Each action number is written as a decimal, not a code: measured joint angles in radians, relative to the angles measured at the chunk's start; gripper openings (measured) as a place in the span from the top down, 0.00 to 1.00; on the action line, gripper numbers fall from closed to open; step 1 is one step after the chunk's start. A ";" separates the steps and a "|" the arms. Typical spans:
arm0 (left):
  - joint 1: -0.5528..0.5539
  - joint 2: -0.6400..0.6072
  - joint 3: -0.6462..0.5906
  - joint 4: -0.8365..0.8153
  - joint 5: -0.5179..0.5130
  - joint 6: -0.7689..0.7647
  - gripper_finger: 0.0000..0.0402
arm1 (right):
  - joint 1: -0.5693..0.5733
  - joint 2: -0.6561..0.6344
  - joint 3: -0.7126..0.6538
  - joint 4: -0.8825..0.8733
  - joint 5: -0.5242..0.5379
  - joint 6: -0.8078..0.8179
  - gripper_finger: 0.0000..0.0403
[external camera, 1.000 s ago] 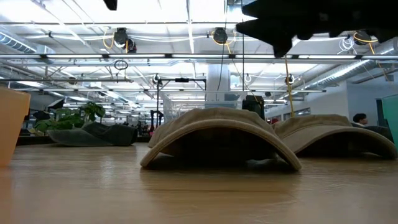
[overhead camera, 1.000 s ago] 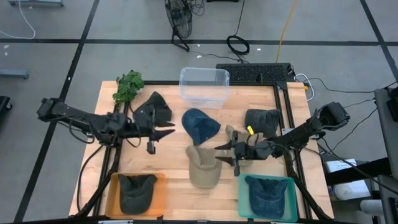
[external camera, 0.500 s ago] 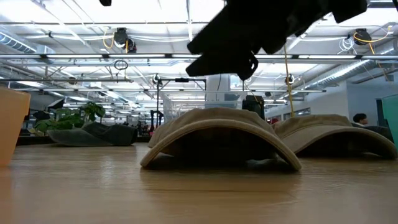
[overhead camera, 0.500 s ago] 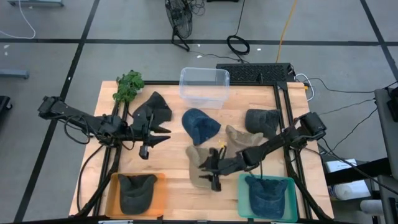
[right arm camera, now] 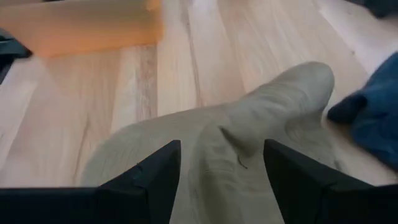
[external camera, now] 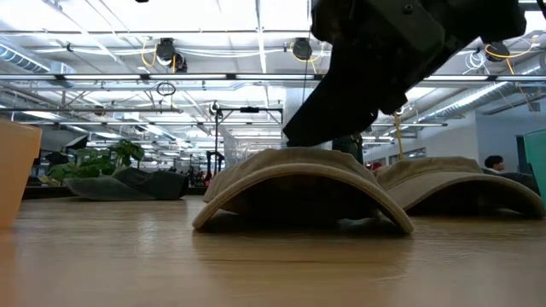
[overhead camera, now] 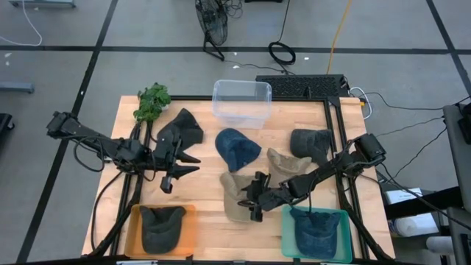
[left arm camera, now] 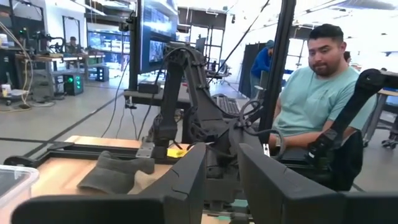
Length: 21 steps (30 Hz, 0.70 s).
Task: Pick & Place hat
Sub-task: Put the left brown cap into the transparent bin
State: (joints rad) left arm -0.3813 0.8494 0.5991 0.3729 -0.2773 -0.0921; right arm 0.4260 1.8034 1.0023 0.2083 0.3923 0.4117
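A tan hat point(overhead camera: 237, 200) lies brim-down on the wooden table near the front middle. It also shows in the low view point(external camera: 299, 183) and the right wrist view point(right arm camera: 211, 134). My right gripper point(overhead camera: 250, 202) is open and slants down over its crown, one finger on each side point(right arm camera: 222, 145). My left gripper point(overhead camera: 184, 163) hovers open above the table's left part, with nothing between its fingers point(left arm camera: 222, 150). A second tan hat point(overhead camera: 283, 162) lies behind and to the right of the first one. My right gripper has its fingertips point(external camera: 297, 136) right at the top of the tan hat's crown point(external camera: 290, 152), coming from the right and slanting down. I cannot tell whether they touch it.
A blue hat point(overhead camera: 237, 147), a black hat point(overhead camera: 184, 129) and a dark grey hat point(overhead camera: 309, 141) lie farther back. An orange tray point(overhead camera: 135, 221) and a teal tray point(overhead camera: 288, 221) at the front each hold a hat. A clear bin point(overhead camera: 241, 101) and a plant point(overhead camera: 152, 101) stand behind. A person point(left arm camera: 311, 93) sits beyond the table.
My right gripper has gone toward the table's left and near edge and come down, tipping its fingers downward, from beside the second tan hat to the crown of the front tan hat. My left gripper has swung a little toward the near edge. No hat has moved.
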 joint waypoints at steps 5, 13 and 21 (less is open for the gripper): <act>-0.006 0.000 0.000 -0.001 -0.036 0.008 0.75 | -0.001 0.000 -0.019 0.005 -0.005 0.047 0.47; -0.006 0.000 0.000 -0.001 -0.048 0.031 0.75 | -0.007 -0.002 -0.067 0.010 -0.003 0.074 0.56; -0.006 0.000 0.000 -0.002 -0.048 0.035 0.75 | -0.006 -0.002 -0.069 0.063 -0.004 -0.031 0.84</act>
State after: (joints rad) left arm -0.3870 0.8494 0.5991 0.3714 -0.3256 -0.0574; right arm 0.4196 1.8019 0.9329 0.2714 0.3885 0.3807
